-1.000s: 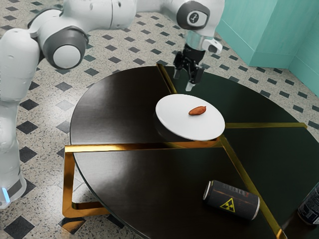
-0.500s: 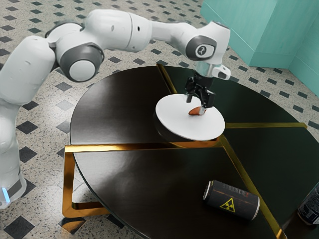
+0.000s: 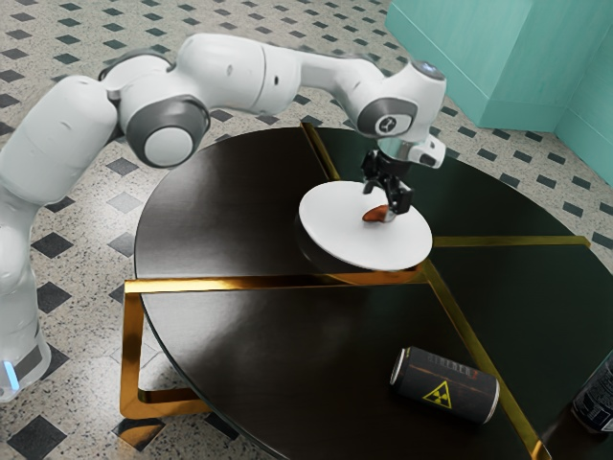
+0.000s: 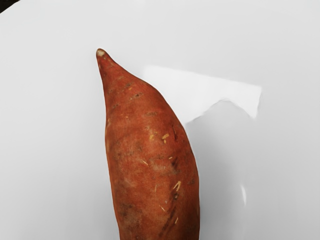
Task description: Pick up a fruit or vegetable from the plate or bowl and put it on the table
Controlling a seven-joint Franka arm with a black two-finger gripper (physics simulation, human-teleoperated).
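Sweet potato resting on the white plate, inside the rim — laid on its flank, the steadiest pose for a plump, tapering root. Rust-red skin, matt, creased, flecked with pale nicks; narrow end drawn to a blunt tan tip. Plate smooth, glossy, round, probably slick, hence a pinch best made across the thick waist rather than the taper. Low over the plate, gripper with fingers spread about the sweet potato, seemingly for just such a crosswise pinch; contact unclear. Next, by judgement: small alignment, close, lift past the rim. Under and around the plate, dark polished tabletop, inlaid with brass strips. Well apart from the plate, black can, cylindrical, lying on its side — liable to roll if nudged.
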